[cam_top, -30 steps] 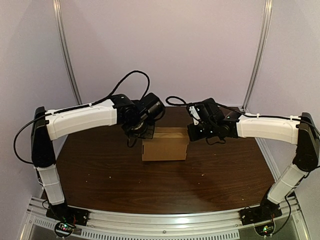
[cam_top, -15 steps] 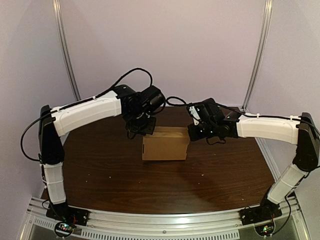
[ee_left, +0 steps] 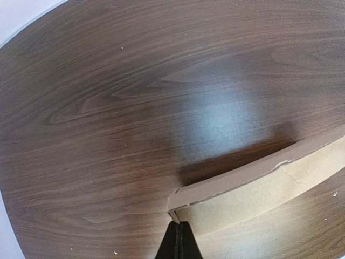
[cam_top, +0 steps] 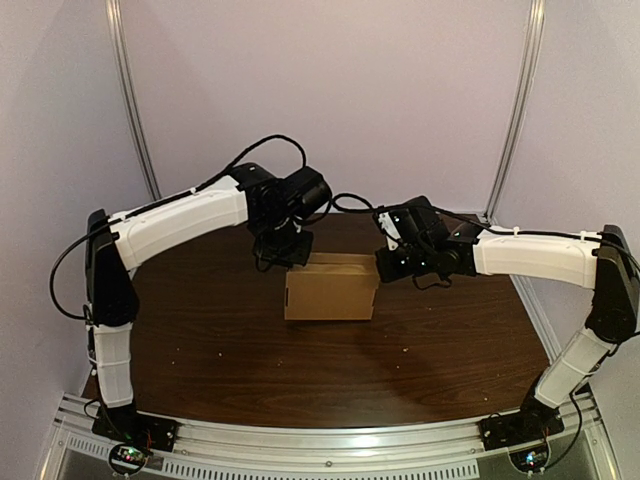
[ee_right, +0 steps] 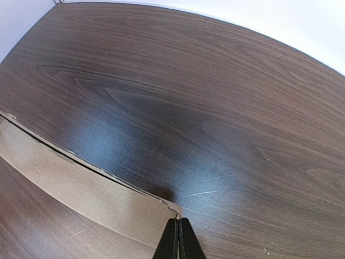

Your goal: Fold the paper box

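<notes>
So the paper box [cam_top: 330, 290] is sitting roughly in the middle of the dark wood worktop [cam_top: 300, 370], a bit toward the back, in the centre of the top view. It's plain brown card, standing on its base, with its front face square to the camera.

The left arm [cam_top: 180, 220] reaches in from the left of the frame and its jaws hang right at the box's upper left back corner. The right arm [cam_top: 530, 255] comes in from the right and its jaws are at the upper right corner.

In the left wrist view the black fingers [ee_left: 171, 245] are pressed together at the bottom centre, tips right against the corner of a card flap [ee_left: 259, 189] that runs off to the right edge of the frame.

The right wrist view is nearly a mirror of that. Its fingers [ee_right: 171, 243] are pressed together at the bottom centre too, touching the corner of a flap [ee_right: 91, 194] that runs to the left edge.

Honestly I can't tell whether either pair has a sliver of card nipped between the tips or is just butted up against it.
</notes>
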Controlling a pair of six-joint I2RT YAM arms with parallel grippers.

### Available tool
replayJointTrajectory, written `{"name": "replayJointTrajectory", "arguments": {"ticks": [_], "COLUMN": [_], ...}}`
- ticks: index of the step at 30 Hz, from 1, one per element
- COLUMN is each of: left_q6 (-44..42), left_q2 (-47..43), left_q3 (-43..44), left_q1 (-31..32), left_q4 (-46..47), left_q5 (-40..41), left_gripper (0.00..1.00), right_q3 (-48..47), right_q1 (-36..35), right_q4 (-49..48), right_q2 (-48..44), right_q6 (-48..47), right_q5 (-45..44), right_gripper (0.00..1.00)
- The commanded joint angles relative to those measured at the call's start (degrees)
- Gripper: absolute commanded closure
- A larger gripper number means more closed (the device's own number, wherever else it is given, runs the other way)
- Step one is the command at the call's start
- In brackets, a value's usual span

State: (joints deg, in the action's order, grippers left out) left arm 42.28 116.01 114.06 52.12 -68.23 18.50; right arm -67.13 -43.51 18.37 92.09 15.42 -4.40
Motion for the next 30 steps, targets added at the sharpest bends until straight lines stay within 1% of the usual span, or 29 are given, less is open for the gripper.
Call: {"name": "replayJointTrajectory", "arguments": {"ticks": [1,5,11,14,16,21,24,30], "left_q6": [0.1,0.9,1.8,3.2,4.4,6.2,5.3,1.8], "left_q2": [1.7,1.7,0.7,0.0,-0.6,-1.2,-1.2,-1.2], "left_q3": [-0.5,-4.0,-7.4,-10.0,-12.0,-15.8,-14.9,-8.1], "left_q1": [0.8,2.0,4.3,5.6,6.6,7.6,7.6,7.2], "left_q4": [5.2,7.5,6.9,8.3,10.8,15.7,15.7,11.3], "left_q5": [-5.7,-5.2,0.2,2.7,3.9,2.7,3.0,4.3], "left_gripper": [1.00,1.00,1.00,1.00,1.00,1.00,1.00,1.00], "right_q3": [1.2,1.4,3.2,4.9,6.3,7.9,7.7,7.3], "right_q1": [-0.9,-0.9,-0.9,-0.9,-0.9,-1.4,-1.4,-1.4], "right_q4": [3.5,3.3,2.2,1.0,0.0,0.0,0.3,0.4], "right_q2": [1.1,1.2,0.1,-0.9,-1.6,-2.0,-1.9,-1.5], "right_q6": [-0.2,0.0,0.0,-0.2,-0.1,-0.9,-1.3,-1.4], "right_q5": [4.2,4.2,4.1,4.2,4.2,4.2,4.2,4.2], "right_gripper": [1.00,1.00,1.00,1.00,1.00,1.00,1.00,1.00]}}
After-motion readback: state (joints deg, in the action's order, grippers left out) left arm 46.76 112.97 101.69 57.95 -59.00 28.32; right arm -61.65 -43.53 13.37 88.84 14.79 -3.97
